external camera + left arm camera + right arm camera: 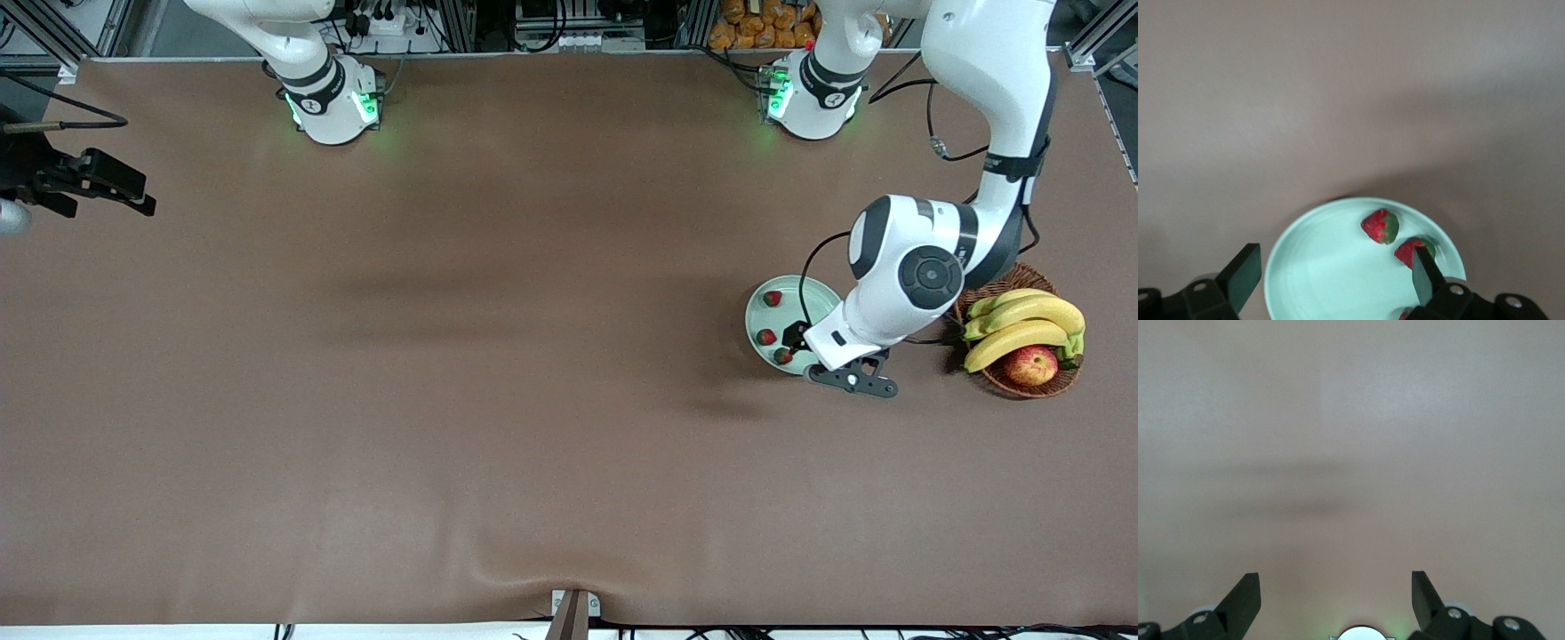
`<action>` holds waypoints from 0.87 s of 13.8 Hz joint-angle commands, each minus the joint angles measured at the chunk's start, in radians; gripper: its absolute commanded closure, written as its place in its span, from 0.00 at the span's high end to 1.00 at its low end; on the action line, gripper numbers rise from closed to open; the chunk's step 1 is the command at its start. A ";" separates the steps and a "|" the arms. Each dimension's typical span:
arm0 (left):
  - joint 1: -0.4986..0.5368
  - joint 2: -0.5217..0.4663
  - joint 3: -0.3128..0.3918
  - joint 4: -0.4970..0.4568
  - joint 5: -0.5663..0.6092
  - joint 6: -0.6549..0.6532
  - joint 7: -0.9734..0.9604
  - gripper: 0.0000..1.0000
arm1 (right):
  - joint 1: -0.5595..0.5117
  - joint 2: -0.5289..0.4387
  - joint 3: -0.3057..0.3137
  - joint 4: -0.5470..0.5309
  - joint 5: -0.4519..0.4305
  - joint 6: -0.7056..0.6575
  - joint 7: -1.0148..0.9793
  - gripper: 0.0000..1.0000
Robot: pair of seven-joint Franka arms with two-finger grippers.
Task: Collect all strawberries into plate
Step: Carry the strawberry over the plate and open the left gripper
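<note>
The left gripper (1331,280) is moving well above the pale mint-green plate (1311,267), its two black fingers (1238,273) spread wide with nothing between them. In the left wrist view, two strawberries (1381,226) are lying inside the dish close together, one of them partly masked by a fingertip, and a sliver of red at the frame's edge is hinting at a third. The front view is showing all three berries in the plate (760,313): one (773,299) farthest from the front camera, one (765,337) in the middle, and one (783,356) nearest it, right beside the left gripper (800,342).

Judging by their look, the strawberries are tiny, light and likely soft or slick-skinned, so a gentle pinch across the red body, below the leafy cap, would be suiting them best; squeezing hard or catching only the cap would be risking a slip. With every berry appearing to sit within the rim, the collecting is looking complete.

The right gripper (1335,600) is waiting, fingers apart and empty, over bare brown table (498,356) at the right arm's end; in the front view it is showing only at the frame's edge (89,182).

The left arm's wrist is covering part of the plate's rim toward the wicker basket (1022,384) of bananas (1022,324) and an apple (1031,364), which is standing beside the plate.
</note>
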 commanded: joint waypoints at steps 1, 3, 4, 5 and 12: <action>0.009 -0.006 -0.003 0.097 0.024 -0.076 -0.013 1.00 | -0.009 -0.002 0.010 0.003 -0.018 -0.007 -0.006 1.00; 0.021 -0.010 -0.001 0.131 0.024 -0.085 0.040 1.00 | -0.009 -0.002 0.010 0.003 -0.018 -0.006 -0.006 1.00; 0.033 -0.012 -0.001 0.151 0.024 -0.099 0.069 1.00 | -0.009 -0.002 0.010 0.003 -0.018 -0.006 -0.006 1.00; 0.042 -0.009 -0.001 0.172 0.024 -0.118 0.082 1.00 | -0.009 -0.001 0.010 0.003 -0.018 -0.006 -0.006 1.00; 0.165 -0.032 -0.038 0.245 0.025 -0.186 0.103 1.00 | -0.010 -0.001 0.010 0.001 -0.018 -0.007 -0.006 1.00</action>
